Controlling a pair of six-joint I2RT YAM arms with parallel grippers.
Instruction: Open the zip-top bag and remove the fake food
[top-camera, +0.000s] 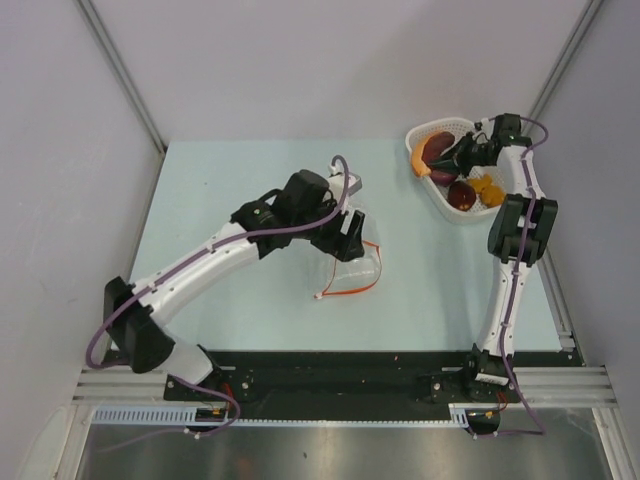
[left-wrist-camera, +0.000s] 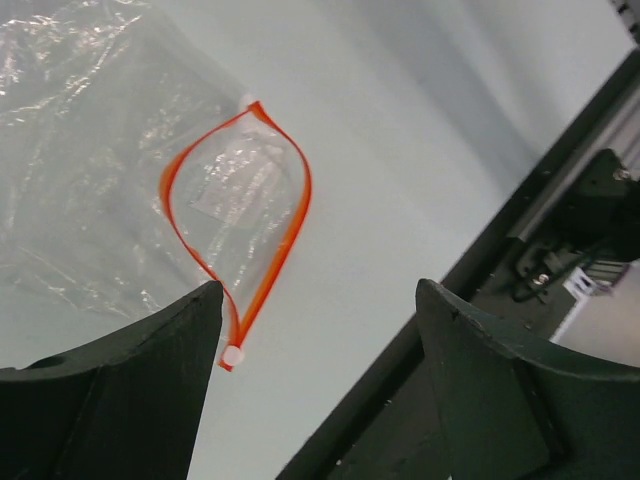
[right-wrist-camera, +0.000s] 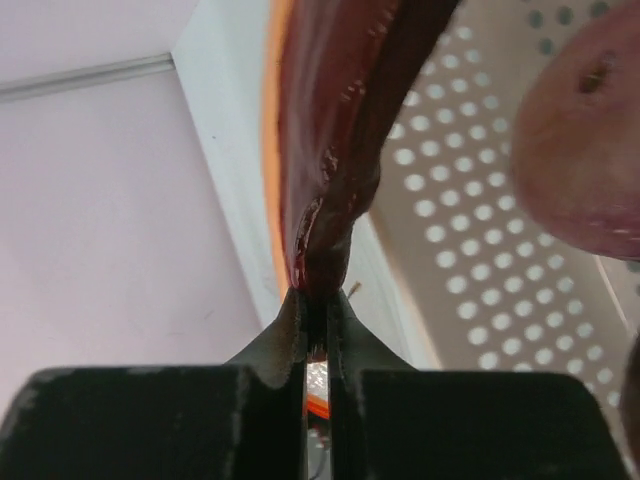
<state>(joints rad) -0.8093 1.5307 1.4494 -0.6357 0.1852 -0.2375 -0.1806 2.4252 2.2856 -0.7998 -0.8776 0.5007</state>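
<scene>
The zip-top bag (top-camera: 352, 262) lies on the table, its red-orange zip strip (left-wrist-camera: 295, 220) spread into an open loop, with the white slider (left-wrist-camera: 232, 355) at the strip's near end. No food shows inside it. My left gripper (left-wrist-camera: 318, 300) hovers well above it, open and empty; it also shows in the top view (top-camera: 345, 237). My right gripper (right-wrist-camera: 317, 300) is shut on the edge of the reddish-brown flat slice (right-wrist-camera: 330, 120) and holds it over the white basket (top-camera: 440, 207). Orange chunks (top-camera: 487, 187) and a dark maroon lump (top-camera: 461, 194) lie in the basket.
The white perforated basket (right-wrist-camera: 470, 230) stands at the table's far right corner, near the wall. A purple-pink piece (right-wrist-camera: 580, 130) lies in it beside the slice. The black rail (left-wrist-camera: 470, 270) runs along the near table edge.
</scene>
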